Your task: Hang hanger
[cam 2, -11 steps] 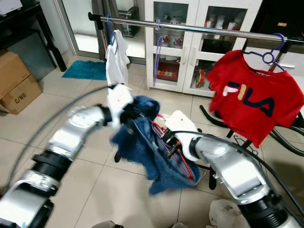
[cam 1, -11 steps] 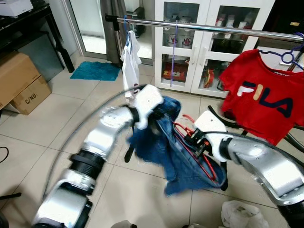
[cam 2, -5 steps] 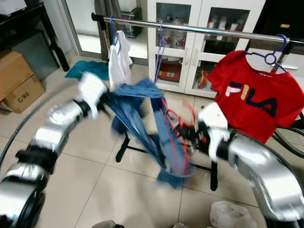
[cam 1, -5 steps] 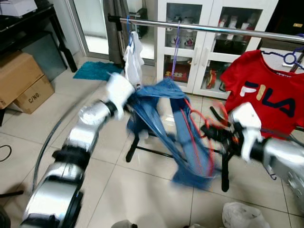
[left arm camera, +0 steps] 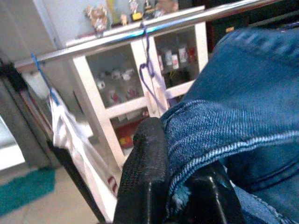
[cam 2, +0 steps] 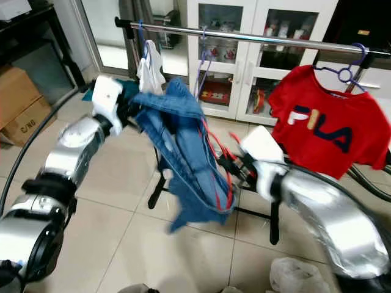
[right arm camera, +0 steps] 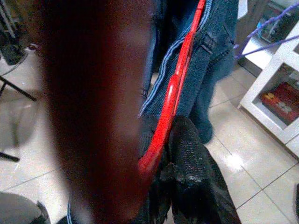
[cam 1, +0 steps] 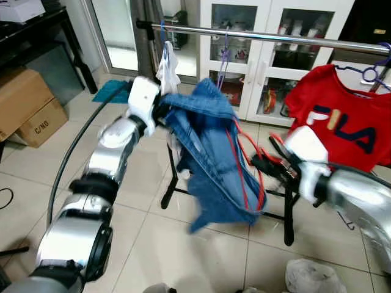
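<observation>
White cabinets (cam 1: 256,55) stand behind the clothes rail (cam 1: 275,36). Below it, the left gripper (left arm camera: 175,186) pinches the jeans (cam 1: 211,159) while the right gripper (right arm camera: 175,186) clamps the red hanger (right arm camera: 175,93).

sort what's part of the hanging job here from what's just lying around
Job: red hanger, blue jeans on it, clothes rail, left hand shut on the jeans, right hand shut on the hanger.

Just there: red shirt, white garment, cardboard boxes, teal mat.

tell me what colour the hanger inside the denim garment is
Red plastic hanger, clearest in the right wrist view.
</observation>
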Tool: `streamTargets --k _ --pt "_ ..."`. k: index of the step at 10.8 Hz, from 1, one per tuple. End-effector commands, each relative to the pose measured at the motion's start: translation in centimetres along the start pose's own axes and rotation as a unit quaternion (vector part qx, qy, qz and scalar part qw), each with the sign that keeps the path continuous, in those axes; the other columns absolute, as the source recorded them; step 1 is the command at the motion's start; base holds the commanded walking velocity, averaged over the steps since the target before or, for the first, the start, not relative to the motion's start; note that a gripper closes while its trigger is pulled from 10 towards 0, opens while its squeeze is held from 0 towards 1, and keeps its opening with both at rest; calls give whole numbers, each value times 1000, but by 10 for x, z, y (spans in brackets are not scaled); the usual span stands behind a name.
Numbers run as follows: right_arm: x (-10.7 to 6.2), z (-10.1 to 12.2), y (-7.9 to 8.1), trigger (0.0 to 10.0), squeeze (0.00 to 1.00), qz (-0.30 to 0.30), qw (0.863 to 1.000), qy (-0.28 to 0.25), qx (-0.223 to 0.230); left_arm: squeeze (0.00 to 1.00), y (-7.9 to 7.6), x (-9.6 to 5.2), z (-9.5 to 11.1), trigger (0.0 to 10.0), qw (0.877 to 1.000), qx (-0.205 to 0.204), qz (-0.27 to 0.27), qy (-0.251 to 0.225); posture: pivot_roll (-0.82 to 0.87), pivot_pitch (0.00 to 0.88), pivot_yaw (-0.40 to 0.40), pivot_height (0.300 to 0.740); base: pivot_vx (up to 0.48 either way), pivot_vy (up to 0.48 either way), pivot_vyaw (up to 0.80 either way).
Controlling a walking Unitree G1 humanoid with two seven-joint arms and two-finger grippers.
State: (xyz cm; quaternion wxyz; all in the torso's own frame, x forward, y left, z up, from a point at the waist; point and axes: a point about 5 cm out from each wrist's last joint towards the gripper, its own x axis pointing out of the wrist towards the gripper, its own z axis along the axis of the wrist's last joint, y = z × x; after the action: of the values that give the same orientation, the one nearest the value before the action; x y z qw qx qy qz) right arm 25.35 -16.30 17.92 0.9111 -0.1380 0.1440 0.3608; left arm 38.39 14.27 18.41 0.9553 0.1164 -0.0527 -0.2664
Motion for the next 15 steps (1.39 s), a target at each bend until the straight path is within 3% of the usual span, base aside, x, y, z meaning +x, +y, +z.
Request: streamTargets --k 1,2,4,6,8,10,11,12,13,15 --pt "4 -1 3 0 0 -2 1000 13 1 0 -1 6 13 0 999 24 -8 -19 -109 0 77 740 0 0 0" --pt "25 0 18 0 0 19 999 35 -13 0 -29 20 21 0 996 44 -69 -33 -111 0 80 740 0 0 0" --pt "36 -9 24 0 0 48 995 84 -35 0 -64 28 17 0 985 62 -158 -26 -115 0 85 740 0 0 0" --pt "42 -17 20 0 0 75 988 124 -44 0 -93 26 6 0 967 90 -237 -11 -121 0 89 740 0 0 0" --pt "53 -25 12 0 0 81 983 161 -41 0 -115 22 4 0 948 97 -302 -16 -126 0 86 740 0 0 0" --pt "68 -33 11 0 0 84 977 190 -48 0 -130 21 2 0 941 93 -324 -22 -126 0 82 740 0 0 0" --pt "83 -30 11 0 0 63 982 173 -46 0 -131 21 1 0 945 92 -313 -22 -126 0 82 740 0 0 0" --pt "86 -25 10 0 0 52 986 154 -47 0 -124 20 -3 0 950 96 -296 -12 -117 0 75 740 0 0 0" --pt "80 -15 8 0 0 58 991 111 -53 0 -104 15 -13 0 957 120 -263 17 -112 0 72 740 0 0 0" --pt "62 -6 -4 0 0 58 993 81 -66 0 -83 6 -29 0 953 172 -241 62 -109 0 70 740 0 0 0"
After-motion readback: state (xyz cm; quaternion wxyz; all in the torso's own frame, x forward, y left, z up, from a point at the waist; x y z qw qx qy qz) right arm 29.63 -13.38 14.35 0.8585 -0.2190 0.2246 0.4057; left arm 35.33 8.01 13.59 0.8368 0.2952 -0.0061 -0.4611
